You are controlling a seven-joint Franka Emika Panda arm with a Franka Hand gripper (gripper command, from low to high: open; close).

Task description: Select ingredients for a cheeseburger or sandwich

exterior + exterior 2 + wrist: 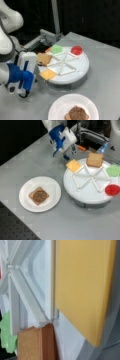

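The ingredients lie in a white sectioned tray (pixel 82 68) (pixel 87 195): a yellow cheese square (pixel 48 74) (pixel 74 165) (pixel 82 290), a brown toast square (pixel 44 58) (pixel 95 159) (pixel 35 345), a green leaf (pixel 56 49) (pixel 113 170) (pixel 7 332) and a red disc (pixel 76 50) (pixel 112 189). My gripper (pixel 35 75) (pixel 66 157) hangs just outside the tray's rim, beside the cheese square, which fills the right part of the wrist view. The sandwich (pixel 77 113) (pixel 38 195) is a toast square with a dark patty on top.
The sandwich sits on a white paper plate (pixel 60 107) (pixel 51 186) on the grey table, apart from the tray. A grey metal mount (pixel 47 37) (pixel 92 136) stands behind the tray. The arm's white body (pixel 7 30) fills a front view's left.
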